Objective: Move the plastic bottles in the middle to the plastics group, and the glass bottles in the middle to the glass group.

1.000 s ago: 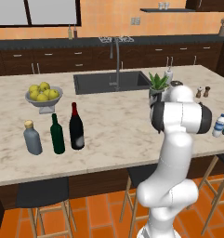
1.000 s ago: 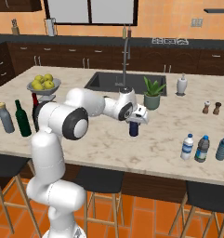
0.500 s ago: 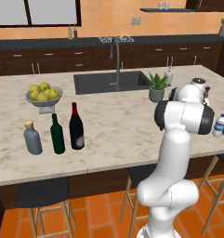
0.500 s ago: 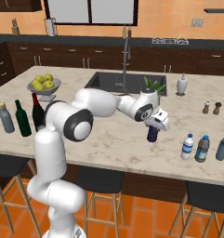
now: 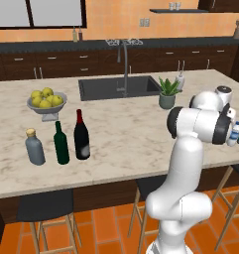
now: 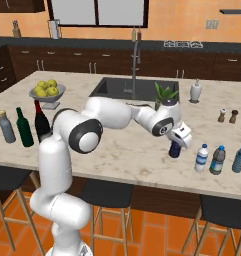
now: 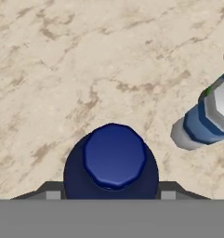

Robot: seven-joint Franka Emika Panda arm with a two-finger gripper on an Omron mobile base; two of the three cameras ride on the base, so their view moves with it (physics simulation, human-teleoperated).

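Over the last second the end effector [image 6: 176, 148], clamped on a dark blue bottle [image 6: 175, 149], had swung right across the counter [image 6: 117, 150] to just beside the plastic bottles [image 6: 218, 159] at right, nearly delivered.

base views flank counter [image 5: 121, 134], hand view overhead

arm [image 6: 67, 165]: glossy white rounded links | joints: dark grey rings | end effector [image 6: 181, 138]: white housing

arm stretched right, gripper [image 6: 175, 148] pointing down
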